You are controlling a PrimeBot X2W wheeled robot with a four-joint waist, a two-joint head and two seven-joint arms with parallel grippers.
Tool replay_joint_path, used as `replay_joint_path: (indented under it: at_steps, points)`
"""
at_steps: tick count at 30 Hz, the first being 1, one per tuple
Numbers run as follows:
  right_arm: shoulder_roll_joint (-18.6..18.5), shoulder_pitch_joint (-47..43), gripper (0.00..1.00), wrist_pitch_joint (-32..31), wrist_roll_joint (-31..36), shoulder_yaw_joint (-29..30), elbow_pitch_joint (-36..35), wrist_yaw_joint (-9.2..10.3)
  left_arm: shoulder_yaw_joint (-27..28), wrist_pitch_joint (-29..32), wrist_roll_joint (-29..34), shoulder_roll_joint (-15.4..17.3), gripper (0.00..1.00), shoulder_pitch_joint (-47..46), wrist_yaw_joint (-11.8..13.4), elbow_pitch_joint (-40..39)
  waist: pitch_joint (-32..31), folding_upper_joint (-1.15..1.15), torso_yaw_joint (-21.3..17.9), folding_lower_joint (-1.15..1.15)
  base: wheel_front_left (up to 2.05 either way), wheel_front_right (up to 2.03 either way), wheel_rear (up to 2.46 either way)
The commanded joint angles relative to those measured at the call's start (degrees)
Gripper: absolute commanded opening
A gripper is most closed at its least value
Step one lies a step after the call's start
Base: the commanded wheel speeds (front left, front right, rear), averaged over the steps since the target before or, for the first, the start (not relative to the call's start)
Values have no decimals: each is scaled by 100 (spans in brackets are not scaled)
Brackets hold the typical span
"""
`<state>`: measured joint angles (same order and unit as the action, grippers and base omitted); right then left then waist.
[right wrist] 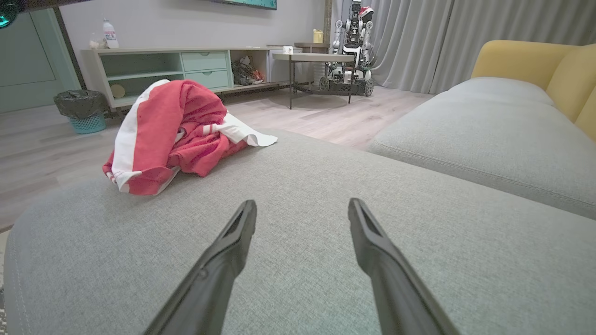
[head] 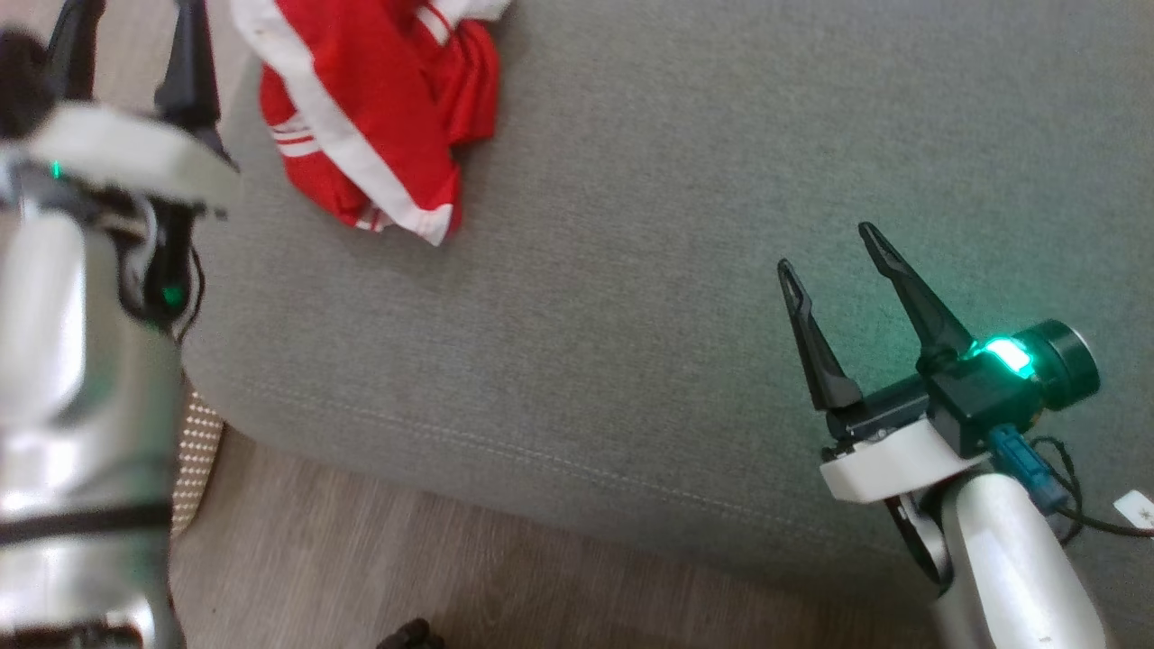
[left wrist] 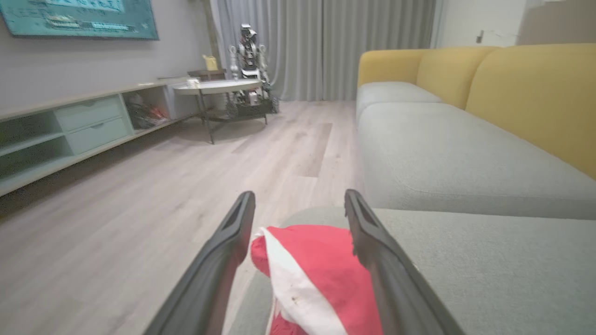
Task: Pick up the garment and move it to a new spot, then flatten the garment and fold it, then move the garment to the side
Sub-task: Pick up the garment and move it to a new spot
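**Red-and-white garment (head: 361, 99) heaped at edge of grey sofa (head: 631, 270)**

Finds the left tool (head: 131, 54) raised just beside the heap at the seat's left edge, fingers spread wide, gripping nothing. Keeps the right tool (head: 826, 247) low over bare cushion, well apart from the cloth, fingers equally spread and empty. Sets the garment's long axis diagonally in the head view, white stripe (head: 410, 216) slanting down to the right. Adds, from the right wrist, a humped profile and a trailing white flap (right wrist: 247, 135); from the left wrist, cloth framed between the fingers.
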<state>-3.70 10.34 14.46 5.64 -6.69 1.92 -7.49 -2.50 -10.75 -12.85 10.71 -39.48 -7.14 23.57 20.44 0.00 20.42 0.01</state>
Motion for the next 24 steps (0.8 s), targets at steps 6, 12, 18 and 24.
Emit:
replay_joint_path:
  at_steps: [6, 12, 18, 24]
  points:
    - [-120, 338, 100, 54, -7, -398, -206, 0, -298, 851, -978, 651, 100, -1430, -32, 1274, 420, 0, -277, -1, 0, 0, 0]
    - [-199, 569, 100, 54, -55, -554, -240, 0, -514, 1536, -1376, 1011, 100, -2209, -34, 2615, 768, 0, -504, -1, 0, 0, 0]
    - [-199, 674, 100, 54, -39, -486, -314, 0, -885, 1955, -1940, 1096, 100, -2480, -34, 3115, 981, 0, -669, -1, 0, 0, 0]
    - [-158, 733, 100, 54, -8, -418, -325, 0, -1480, 1687, -2539, 1263, 0, -2386, -35, 2987, 1016, 0, -722, -1, 0, 0, 0]
